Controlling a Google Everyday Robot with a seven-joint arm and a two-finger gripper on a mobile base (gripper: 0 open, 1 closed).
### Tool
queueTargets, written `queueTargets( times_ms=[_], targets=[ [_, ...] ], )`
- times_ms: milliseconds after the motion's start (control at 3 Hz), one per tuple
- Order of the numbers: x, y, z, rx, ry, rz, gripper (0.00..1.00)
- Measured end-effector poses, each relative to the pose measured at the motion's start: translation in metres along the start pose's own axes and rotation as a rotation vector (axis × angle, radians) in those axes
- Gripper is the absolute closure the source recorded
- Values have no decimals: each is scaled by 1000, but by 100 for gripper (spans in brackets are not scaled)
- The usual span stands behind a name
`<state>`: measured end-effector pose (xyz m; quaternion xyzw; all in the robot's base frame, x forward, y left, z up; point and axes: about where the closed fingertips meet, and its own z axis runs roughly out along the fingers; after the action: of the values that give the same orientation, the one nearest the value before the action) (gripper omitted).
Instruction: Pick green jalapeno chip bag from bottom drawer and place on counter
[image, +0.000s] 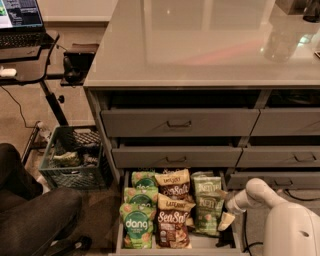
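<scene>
The bottom drawer (120, 235) stands open at the foot of the cabinet and holds three rows of snack bags. Two pale olive-green jalapeno chip bags (208, 209) lie in the right row, one behind the other. The middle row has brown-and-cream Sea Salt bags (172, 220), the left row brighter green dang bags (136, 222). My gripper (226, 221) hangs from the white arm (260, 195) at the drawer's right edge, just right of the front jalapeno bag and holding nothing that I can see. The glossy grey counter (200, 45) spans the top.
Two shallower drawers (177, 122) above are slightly open. A green crate (75, 160) sits on the floor at left, beside a black laptop desk (30, 55) and a person's dark leg (35, 215). Objects stand at the counter's far right corner (295, 7).
</scene>
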<state>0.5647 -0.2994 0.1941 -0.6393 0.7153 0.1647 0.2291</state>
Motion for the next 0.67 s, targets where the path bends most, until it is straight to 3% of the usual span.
queueTargets(
  times_ms=[667],
  targets=[
    [-16,5,21,-10,-17,-49,0]
  ],
)
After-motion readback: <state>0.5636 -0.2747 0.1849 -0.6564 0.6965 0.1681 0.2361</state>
